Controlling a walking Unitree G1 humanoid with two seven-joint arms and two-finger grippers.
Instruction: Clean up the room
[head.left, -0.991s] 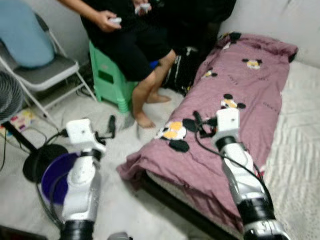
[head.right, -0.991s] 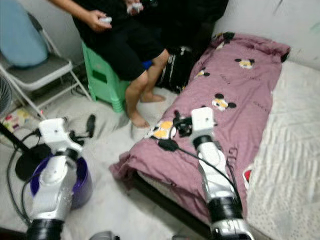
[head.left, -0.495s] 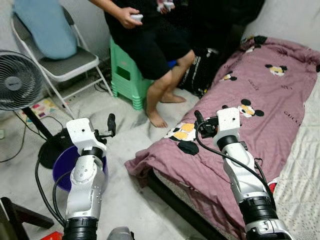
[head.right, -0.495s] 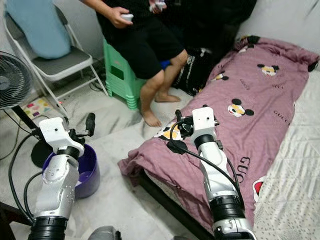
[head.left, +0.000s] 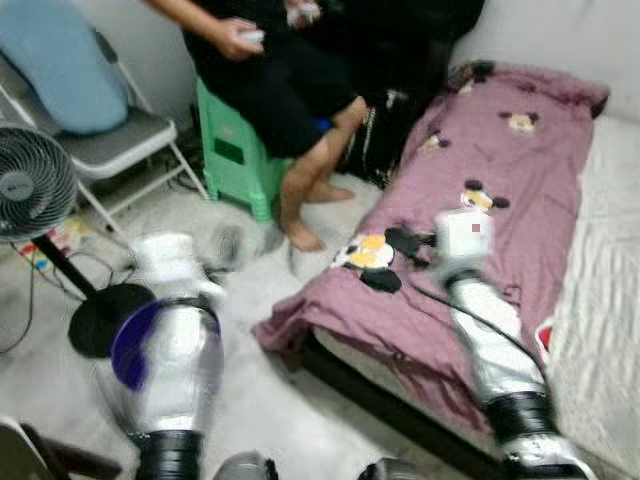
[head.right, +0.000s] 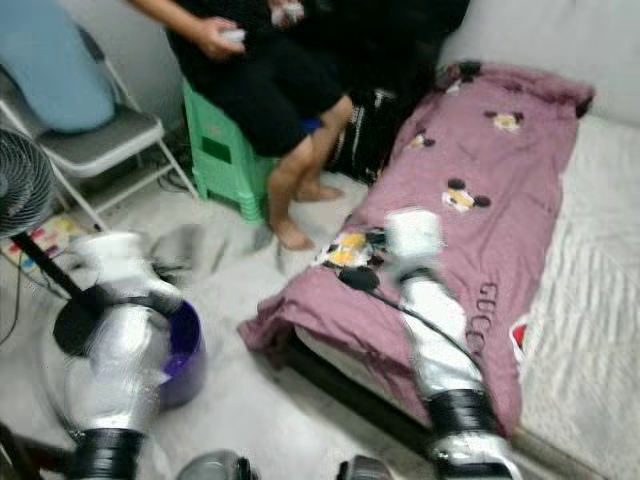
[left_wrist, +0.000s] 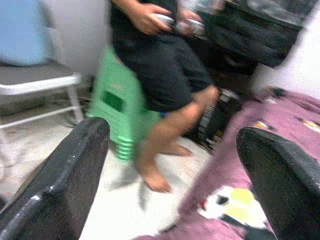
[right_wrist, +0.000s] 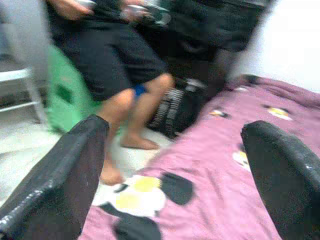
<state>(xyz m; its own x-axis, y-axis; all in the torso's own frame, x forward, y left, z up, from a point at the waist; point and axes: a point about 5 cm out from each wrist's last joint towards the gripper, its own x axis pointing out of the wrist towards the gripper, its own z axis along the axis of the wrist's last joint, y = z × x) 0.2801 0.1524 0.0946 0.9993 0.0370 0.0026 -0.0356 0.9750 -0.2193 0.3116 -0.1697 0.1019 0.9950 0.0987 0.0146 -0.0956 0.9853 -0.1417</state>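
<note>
A mauve blanket (head.left: 480, 170) with cartoon-mouse prints covers the bed, and its near corner (head.left: 290, 325) sags toward the floor. My right gripper (head.left: 404, 241) is held high above that end of the blanket; in the right wrist view it (right_wrist: 172, 170) is open with nothing between its fingers (right_wrist: 60, 175). My left gripper (head.left: 226, 246) is raised over the floor, blurred, above a purple basin (head.right: 188, 345). Seen from the left wrist, it (left_wrist: 170, 180) is open too and holds nothing.
A person sits on a green stool (head.left: 233, 160) by the bed's far end, feet on the floor, beside a black bag (head.left: 378, 140). A folding chair (head.left: 105, 150) with a blue cushion and a standing fan (head.left: 35, 185) are at the left. A white mattress (head.left: 610, 250) lies at the right.
The whole picture has swung and turned blurry, so the camera is moving. Both arms keep roughly the same raised pose, with both grippers still open.
</note>
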